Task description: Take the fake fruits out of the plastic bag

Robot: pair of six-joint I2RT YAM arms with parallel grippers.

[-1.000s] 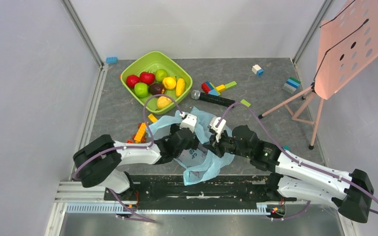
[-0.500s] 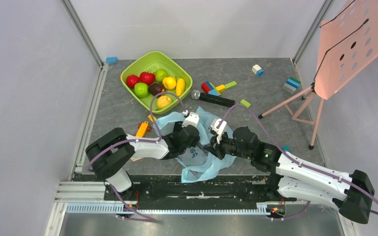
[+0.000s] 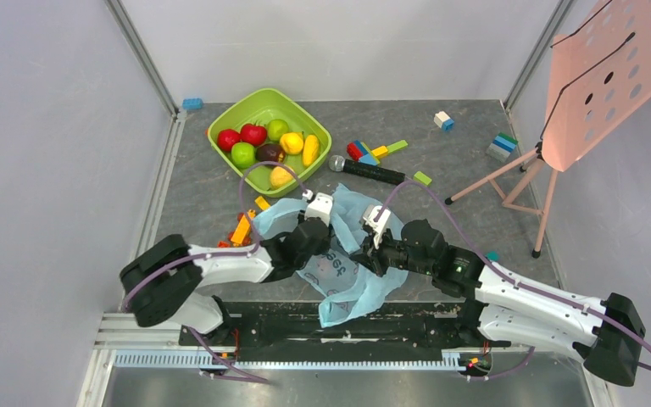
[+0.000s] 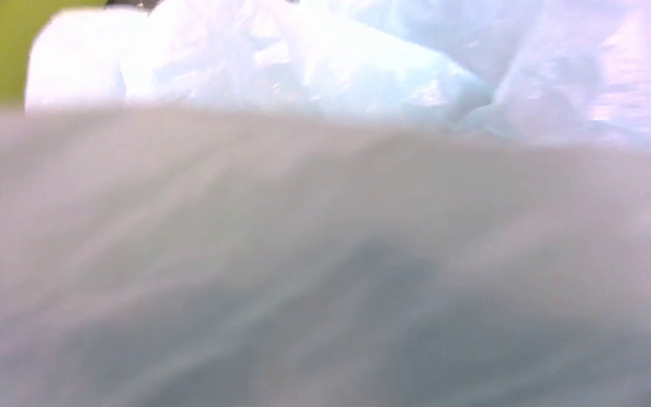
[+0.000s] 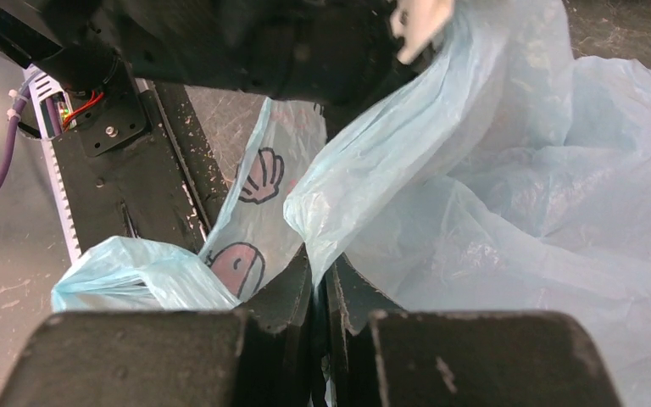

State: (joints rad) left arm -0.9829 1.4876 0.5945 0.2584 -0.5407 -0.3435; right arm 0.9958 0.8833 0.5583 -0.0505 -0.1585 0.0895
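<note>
The light-blue plastic bag (image 3: 343, 264) lies crumpled on the grey table between my two arms. My right gripper (image 3: 379, 252) is shut on a fold of the bag (image 5: 475, 186), pinched between the jaws (image 5: 320, 263). My left gripper (image 3: 309, 232) is at the bag's left part; plastic (image 4: 305, 68) covers its wrist view and hides the fingers. Several fake fruits, red (image 3: 253, 134), green (image 3: 242, 153), yellow (image 3: 309, 149) and brown, sit in the lime-green bowl (image 3: 220, 125). No fruit shows inside the bag.
A black microphone (image 3: 369, 171) lies behind the bag. Building blocks lie at mid-back (image 3: 371, 151), back right (image 3: 443, 120) and right (image 3: 501, 146); orange ones (image 3: 242, 227) lie by my left arm. A pink music stand (image 3: 602, 76) stands at right, its legs (image 3: 509, 182) on the table.
My left gripper moved right and forward into the bag, then drew back to the left. The bag has shifted and its near tail has spread. The right gripper keeps its hold.
</note>
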